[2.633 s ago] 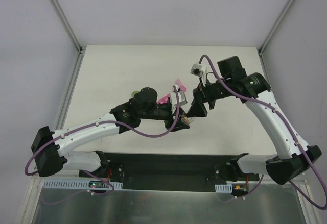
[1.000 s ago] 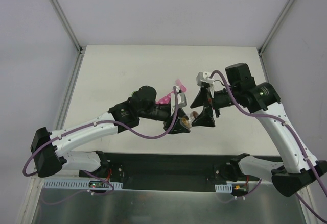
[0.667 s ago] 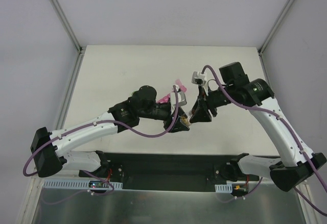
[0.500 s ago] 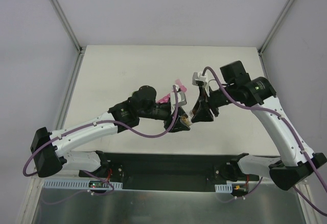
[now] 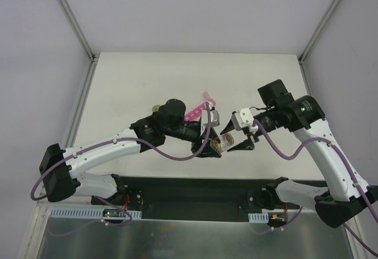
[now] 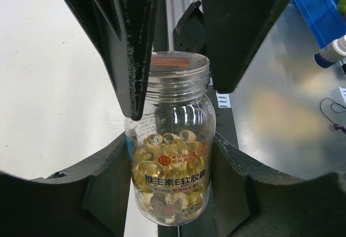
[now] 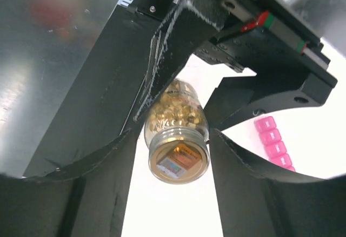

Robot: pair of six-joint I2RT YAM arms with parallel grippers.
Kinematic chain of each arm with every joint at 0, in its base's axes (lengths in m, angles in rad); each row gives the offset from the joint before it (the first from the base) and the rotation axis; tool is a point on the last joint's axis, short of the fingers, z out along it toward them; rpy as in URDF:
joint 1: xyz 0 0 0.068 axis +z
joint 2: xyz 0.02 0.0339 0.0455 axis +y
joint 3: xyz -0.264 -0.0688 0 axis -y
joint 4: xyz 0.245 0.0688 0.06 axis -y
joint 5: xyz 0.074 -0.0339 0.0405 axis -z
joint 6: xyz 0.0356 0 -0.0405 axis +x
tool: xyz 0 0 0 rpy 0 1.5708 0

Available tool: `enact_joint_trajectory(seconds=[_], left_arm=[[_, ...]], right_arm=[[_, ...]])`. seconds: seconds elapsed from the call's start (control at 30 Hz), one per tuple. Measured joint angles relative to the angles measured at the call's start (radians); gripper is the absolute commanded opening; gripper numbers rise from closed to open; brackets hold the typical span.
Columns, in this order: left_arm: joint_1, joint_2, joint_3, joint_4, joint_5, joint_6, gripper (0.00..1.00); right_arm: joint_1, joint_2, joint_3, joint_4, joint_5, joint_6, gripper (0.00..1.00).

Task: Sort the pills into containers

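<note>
A small clear bottle [image 5: 217,146] [image 6: 170,177] [image 7: 175,121] of yellow pills [image 6: 162,164] hangs above the table, and my left gripper [image 5: 210,143] [image 6: 170,145] is shut on its body. The bottle's cap [image 6: 178,72] [image 7: 178,161] points toward my right gripper [image 5: 231,143] [image 7: 174,134], whose fingers [image 6: 130,42] are open around the cap. The pink row of containers [image 5: 198,110] [image 7: 273,140] lies on the table behind the left wrist, partly hidden by it.
A bit of a green bottle [image 5: 155,107] shows behind the left arm. The black base rail [image 5: 195,191] and a metal shelf run along the near edge. The left wrist view shows a blue bin [image 6: 324,5] on the shelf.
My right gripper stayed near the bottle's cap, and its wrist rolled. The left gripper kept its hold and shifted the bottle slightly toward me.
</note>
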Motion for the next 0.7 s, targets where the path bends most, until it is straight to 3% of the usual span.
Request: enact_joint_trajectory(seconds=[0.1,0.3,0.53,0.7], left_arm=[[0.001,0.009,0.000,-0.003,-0.006,0.000,0.00],[0.001,0.010,0.000,-0.003,-0.029,0.000,0.00],[0.001,0.003,-0.006,0.005,-0.103,0.004,0.00],[0.001,-0.008,-0.013,0.006,-0.161,0.007,0.00]], right_arm=[[0.004,0.005,0.004,0.003,-0.014,0.014,0.83],[0.006,0.002,0.002,0.061,-0.006,0.197,0.96],[-0.001,0.003,0.011,0.253,0.121,0.679,0.87],[-0.010,0.054,0.020,0.278,0.132,0.881,0.83]])
